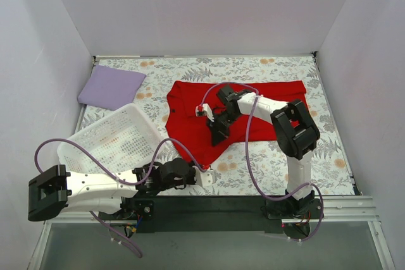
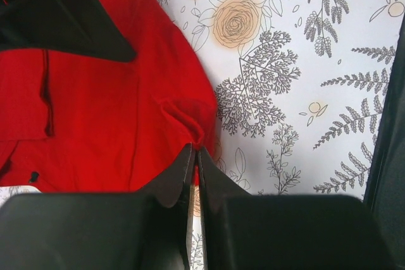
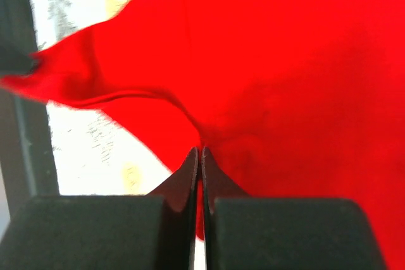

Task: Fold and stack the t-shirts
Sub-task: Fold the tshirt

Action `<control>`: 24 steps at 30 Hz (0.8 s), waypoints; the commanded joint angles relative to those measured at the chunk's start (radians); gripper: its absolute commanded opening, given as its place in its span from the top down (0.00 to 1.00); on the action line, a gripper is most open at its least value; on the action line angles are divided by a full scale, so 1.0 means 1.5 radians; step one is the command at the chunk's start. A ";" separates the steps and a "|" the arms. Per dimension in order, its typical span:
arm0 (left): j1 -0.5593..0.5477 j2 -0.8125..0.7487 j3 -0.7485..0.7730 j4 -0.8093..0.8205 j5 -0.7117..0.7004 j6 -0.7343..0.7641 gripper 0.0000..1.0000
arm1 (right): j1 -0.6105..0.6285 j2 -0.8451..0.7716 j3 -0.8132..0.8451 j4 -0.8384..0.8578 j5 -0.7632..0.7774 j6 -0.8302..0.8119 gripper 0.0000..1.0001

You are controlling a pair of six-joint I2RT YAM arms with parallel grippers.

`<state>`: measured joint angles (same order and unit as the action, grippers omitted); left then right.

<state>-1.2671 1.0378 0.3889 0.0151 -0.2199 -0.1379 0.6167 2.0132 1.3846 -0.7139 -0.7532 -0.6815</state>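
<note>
A red t-shirt (image 1: 253,109) lies spread over the middle of the floral table, its near part bunched to a point. My left gripper (image 1: 204,170) is shut on the shirt's near corner; in the left wrist view the gripper (image 2: 195,151) pinches the red t-shirt (image 2: 107,112) at its edge. My right gripper (image 1: 217,136) is shut on a fold in the shirt's middle; in the right wrist view the gripper (image 3: 200,151) pinches the red t-shirt (image 3: 285,74), lifted a little. A folded lavender t-shirt (image 1: 111,88) lies at the back left.
A white plastic basket (image 1: 107,140) stands tilted at the near left, beside my left arm. White walls close the table (image 1: 329,143) on three sides. Purple cables loop over both arms.
</note>
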 commanded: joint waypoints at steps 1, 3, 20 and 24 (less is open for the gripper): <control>0.004 -0.019 -0.018 0.038 -0.010 -0.015 1.00 | -0.001 -0.094 -0.031 0.000 -0.025 -0.034 0.99; 0.019 -0.022 -0.021 0.052 -0.008 -0.022 1.00 | -0.005 -0.139 -0.064 0.001 -0.040 -0.054 0.99; 0.186 -0.035 -0.019 0.116 0.172 -0.111 1.00 | -0.011 -0.292 -0.254 -0.001 -0.060 -0.205 0.99; 0.191 -0.030 -0.012 0.109 0.177 -0.118 1.00 | -0.005 -0.305 -0.289 -0.001 -0.025 -0.236 0.98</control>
<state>-0.9890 0.9928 0.3481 0.1616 0.0032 -0.2932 0.5987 1.5951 0.9779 -0.7071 -0.8196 -0.9627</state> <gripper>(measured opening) 0.013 0.024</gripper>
